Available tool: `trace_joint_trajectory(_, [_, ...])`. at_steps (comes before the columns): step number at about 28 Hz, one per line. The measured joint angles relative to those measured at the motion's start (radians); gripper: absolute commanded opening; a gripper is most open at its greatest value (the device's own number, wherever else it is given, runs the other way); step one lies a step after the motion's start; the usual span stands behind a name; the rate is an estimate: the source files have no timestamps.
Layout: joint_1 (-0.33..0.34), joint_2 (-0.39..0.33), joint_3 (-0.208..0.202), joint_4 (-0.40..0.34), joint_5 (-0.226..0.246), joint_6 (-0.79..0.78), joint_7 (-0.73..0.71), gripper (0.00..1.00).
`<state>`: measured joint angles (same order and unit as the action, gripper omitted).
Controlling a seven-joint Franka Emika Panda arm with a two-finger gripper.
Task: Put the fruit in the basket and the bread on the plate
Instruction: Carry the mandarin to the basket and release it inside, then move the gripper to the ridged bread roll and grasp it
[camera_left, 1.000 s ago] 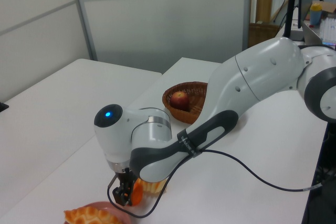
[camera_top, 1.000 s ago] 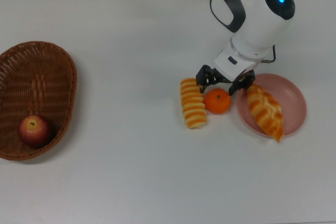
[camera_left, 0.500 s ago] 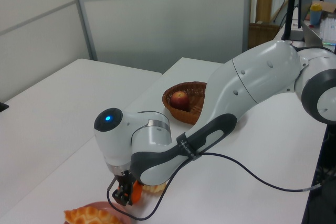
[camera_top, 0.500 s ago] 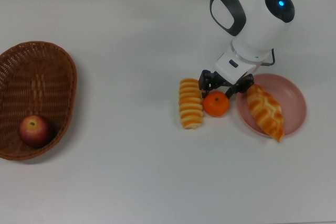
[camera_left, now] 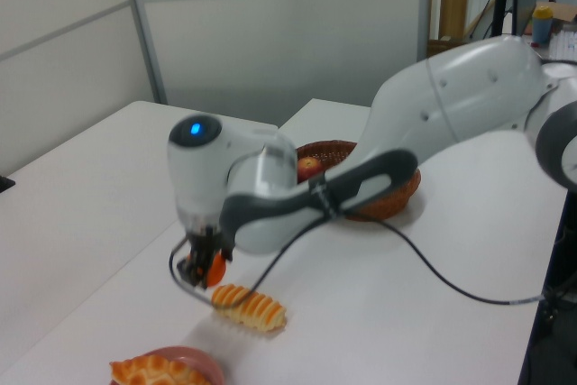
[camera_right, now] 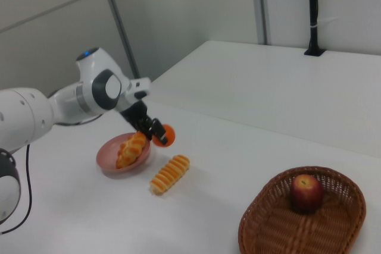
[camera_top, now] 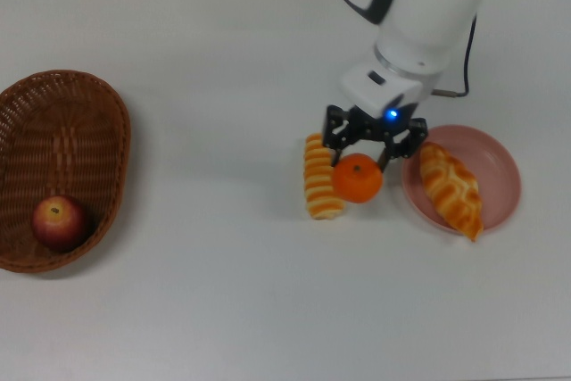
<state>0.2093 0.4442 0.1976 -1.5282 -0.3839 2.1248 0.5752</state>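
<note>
White tabletop runs under everything you're working with, grey partition walls behind it. Going near to far in the right view: your basket [camera_right: 303, 221] sits closest, with the apple [camera_right: 306, 193] already resting inside it. Beyond that, the ridged loaf [camera_right: 169, 173] lies bare on the table, just beside the plate [camera_right: 107, 160] but not on it. The braided loaf [camera_right: 131, 149] is on the plate. Farthest back, your gripper [camera_right: 156, 132] has its fingers clamped on the tangerine [camera_right: 164, 135], and the left view shows the fruit held clear of the table, above the ridged loaf.

By my reading you are about halfway: one fruit and one bread are placed. What remains is to carry the tangerine across to the basket, which stands well apart at the top view's left, and then to move the ridged loaf onto the plate beside the braided one.
</note>
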Motion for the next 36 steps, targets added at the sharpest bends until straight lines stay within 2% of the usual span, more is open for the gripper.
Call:
trace_joint_trajectory(3, [-0.051, -0.04, -0.002, 0.0, 0.017, -0.065, -0.028, 0.05])
trace_joint_trajectory(6, [-0.133, -0.074, -0.005, -0.001, 0.067, -0.142, -0.118, 0.05])
trace_joint_trajectory(9, [-0.259, -0.105, -0.008, 0.0, 0.148, -0.202, -0.283, 0.05])
trace_joint_trajectory(14, [-0.464, -0.126, -0.013, -0.004, 0.201, -0.233, -0.461, 0.05])
trace_joint_trajectory(17, [-0.551, -0.114, -0.014, -0.011, 0.204, -0.229, -0.495, 0.05])
trace_joint_trajectory(20, [-0.606, -0.08, -0.014, -0.023, 0.195, -0.2, -0.51, 0.05])
trace_joint_trajectory(25, [-0.635, -0.001, -0.013, -0.042, 0.141, -0.087, -0.505, 0.05])
trace_joint_trajectory(28, [-0.65, 0.036, -0.014, -0.044, 0.131, 0.003, -0.493, 0.07])
trace_joint_trajectory(30, [-0.666, 0.056, -0.014, -0.044, 0.127, 0.055, -0.49, 0.17])
trace_joint_trajectory(31, [-0.672, 0.061, -0.014, -0.044, 0.127, 0.067, -0.49, 0.31])
trace_joint_trajectory(32, [-0.678, 0.063, -0.014, -0.043, 0.126, 0.074, -0.49, 0.54])
trace_joint_trajectory(33, [-0.682, 0.064, -0.014, -0.043, 0.126, 0.078, -0.49, 0.9])
trace_joint_trajectory(34, [-0.686, 0.065, -0.014, -0.043, 0.126, 0.079, -0.49, 1.0])
trace_joint_trajectory(36, [-0.692, 0.064, -0.014, -0.04, 0.126, 0.079, -0.493, 1.0])
